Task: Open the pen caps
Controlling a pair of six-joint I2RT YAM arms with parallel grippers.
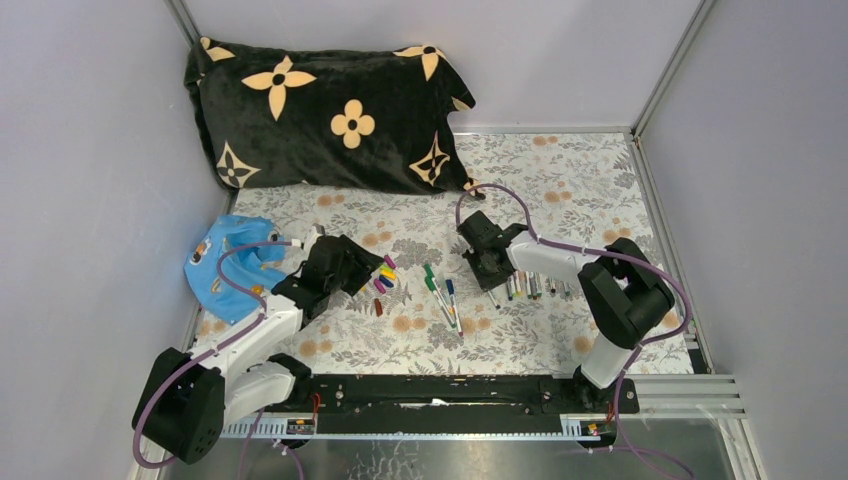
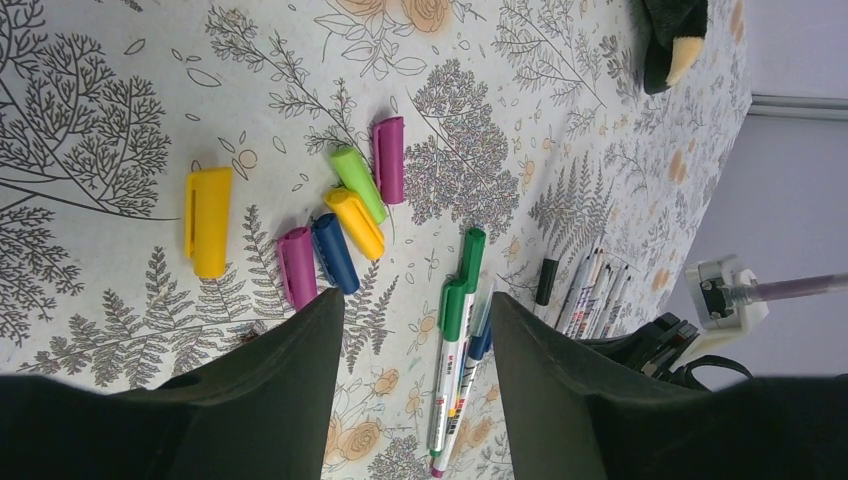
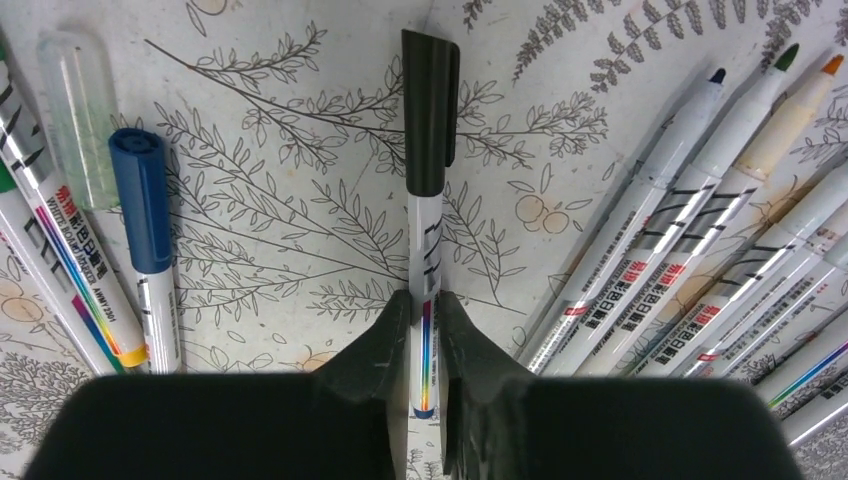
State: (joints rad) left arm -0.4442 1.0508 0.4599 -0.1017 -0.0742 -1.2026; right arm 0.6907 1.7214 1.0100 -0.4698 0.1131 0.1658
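Gripping black-capped pen (image 3: 424, 250), right fingers (image 3: 385, 345); left fingers (image 2: 290, 380) apart.

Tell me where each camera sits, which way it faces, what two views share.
Top external: above, behind the bases, looking down on the table; left arm and right arm show.
Left wrist: on the left arm, facing loose caps past the open left pincer.
Right wrist: on the right arm, facing the black-capped pen in its shut right pincer.
Shared: top and left wrist show the green-capped pens.
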